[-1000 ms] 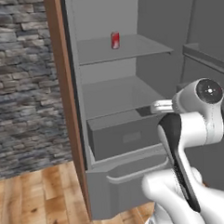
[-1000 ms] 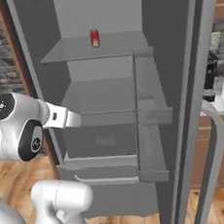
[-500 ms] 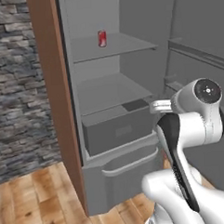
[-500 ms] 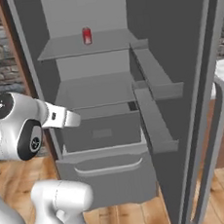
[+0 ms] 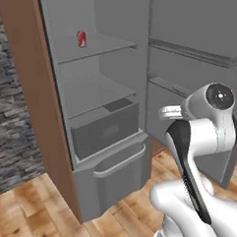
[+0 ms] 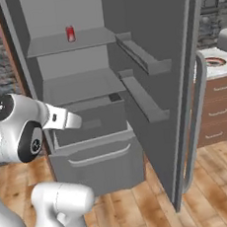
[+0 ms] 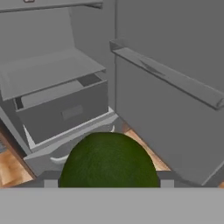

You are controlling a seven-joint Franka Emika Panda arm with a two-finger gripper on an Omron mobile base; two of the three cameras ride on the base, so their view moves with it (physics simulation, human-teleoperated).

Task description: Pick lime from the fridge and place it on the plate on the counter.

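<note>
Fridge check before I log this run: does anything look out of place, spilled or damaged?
Nothing is spilled or damaged. The fridge door stands wide open and a lone red soda can sits upright on a shelf. The lime sits in the tool.

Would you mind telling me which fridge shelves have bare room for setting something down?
In the fridge, the upper shelf is bare right of the red can. The middle shelf above the drawer looks bare across. The door racks also look bare. The lime sits close between the gripper fingertips.
</note>
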